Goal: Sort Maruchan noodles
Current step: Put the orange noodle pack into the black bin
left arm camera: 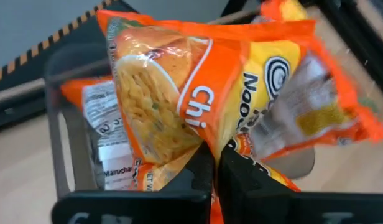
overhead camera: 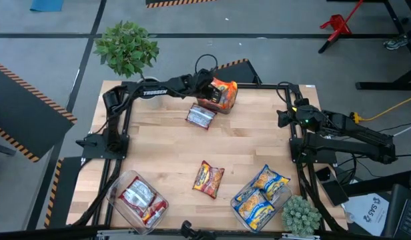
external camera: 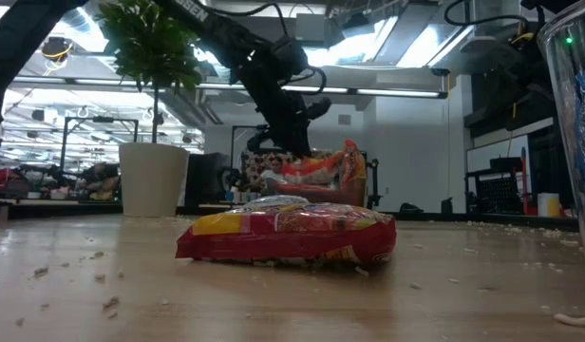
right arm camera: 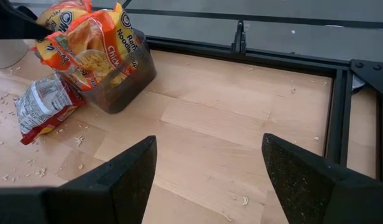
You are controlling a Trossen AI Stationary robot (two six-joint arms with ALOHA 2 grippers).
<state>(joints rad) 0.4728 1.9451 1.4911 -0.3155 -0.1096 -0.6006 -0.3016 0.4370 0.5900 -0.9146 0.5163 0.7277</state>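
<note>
My left gripper (overhead camera: 207, 90) reaches to the table's far middle and is shut on an orange noodle packet (left arm camera: 198, 87), held over a clear bin (right arm camera: 126, 84) that has more orange packets in it. A silver-and-red packet (overhead camera: 200, 117) lies flat on the table just near of that bin. An orange-red packet (overhead camera: 209, 179) lies flat near the table's middle front. My right gripper (right arm camera: 207, 180) waits open at the right edge, nothing between its fingers. My left gripper pinches the orange packet's near edge (left arm camera: 211, 144) between its two shut fingers (left arm camera: 238, 177). The fingers slant downward, coming from the table's left. The packet sticks out past the fingertips, tilted, above the bin's open top; whether it touches the packets inside, I cannot tell.
A clear bin (overhead camera: 119, 193) at the near left holds silver-and-red packets. Another bin (overhead camera: 282, 197) at the near right holds blue-and-yellow packets. A potted plant (overhead camera: 127, 47) stands on the table at the far left, a small one (overhead camera: 300, 215) at the near right. Crumbs dot the wood.
</note>
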